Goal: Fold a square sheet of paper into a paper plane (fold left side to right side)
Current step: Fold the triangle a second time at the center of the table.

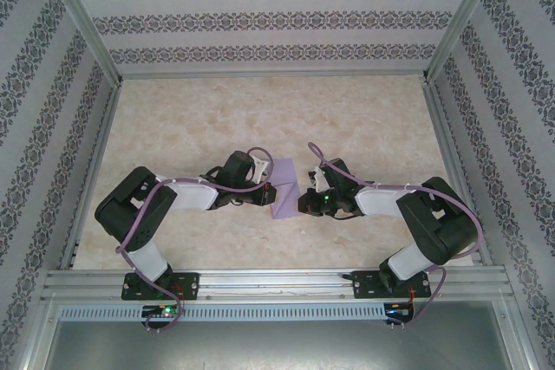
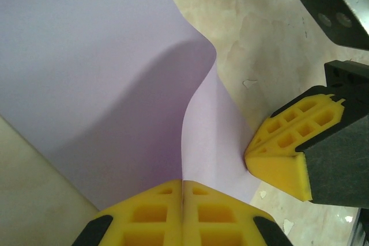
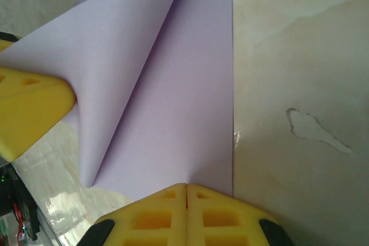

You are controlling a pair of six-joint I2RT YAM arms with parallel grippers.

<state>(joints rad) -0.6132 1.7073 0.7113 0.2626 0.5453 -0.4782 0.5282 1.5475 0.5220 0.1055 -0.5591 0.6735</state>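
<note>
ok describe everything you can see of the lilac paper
The square sheet of paper is plain matte lilac, thin and unmarked. It lies on the marbled table, partly folded: one side is lifted and curls over the flat part. The left gripper has its jaws shut on the raised flap's edge; the right gripper, jaws shut, presses the flat part near its edge.

The paper (image 1: 284,186) lies on the table (image 1: 217,119) between left claw (image 2: 183,191) and right claw (image 3: 186,191) (both touching it).
</note>
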